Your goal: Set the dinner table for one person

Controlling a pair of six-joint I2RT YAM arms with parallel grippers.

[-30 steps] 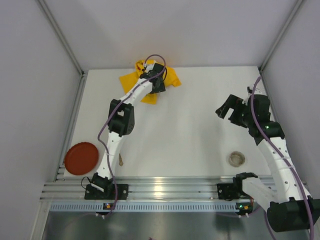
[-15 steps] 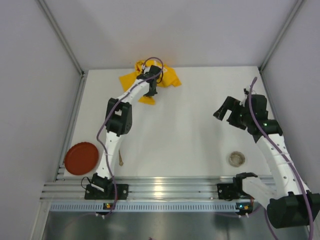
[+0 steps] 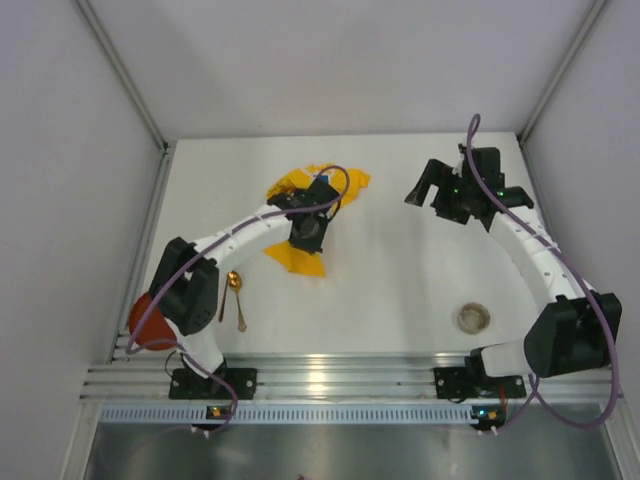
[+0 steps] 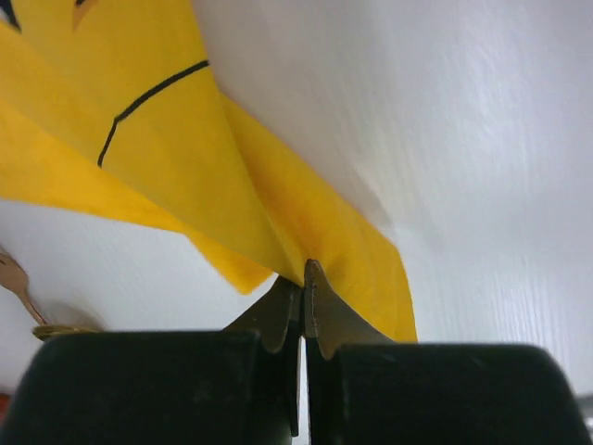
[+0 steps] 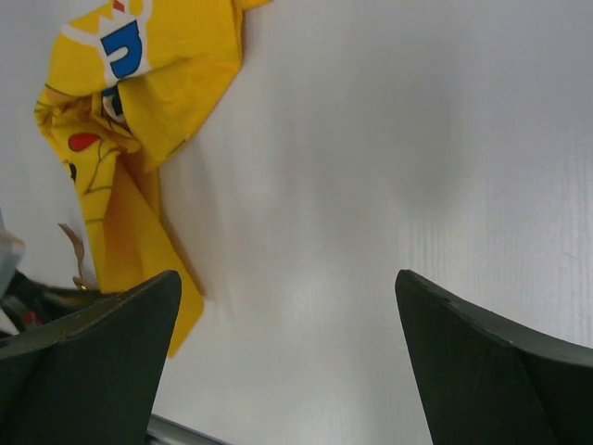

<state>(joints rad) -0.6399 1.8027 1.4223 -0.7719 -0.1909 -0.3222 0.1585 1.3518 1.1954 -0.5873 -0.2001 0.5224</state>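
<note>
A yellow cartoon-print cloth [image 3: 296,255] lies crumpled on the white dinner table [image 3: 400,270], left of its middle. My left gripper [image 3: 308,234] is over it, and in the left wrist view the left gripper [image 4: 303,275] is shut on a fold of the cloth [image 4: 185,139], which fans out beyond the tips. My right gripper [image 3: 420,192] hovers at the back right, open and holding nothing. In the right wrist view the right gripper [image 5: 287,306] faces bare table, with the cloth [image 5: 130,120] off to its left.
A gold spoon [image 3: 235,296] lies near the front left beside my left arm. A red plate [image 3: 142,322] sits at the front left corner, partly hidden by the arm's elbow. A small clear cup [image 3: 473,318] stands at the front right. Grey walls close in three sides.
The left gripper shut on the cloth and pulled it from the back edge toward the middle. The left elbow swung out over the plate. The right gripper moved back and left.
</note>
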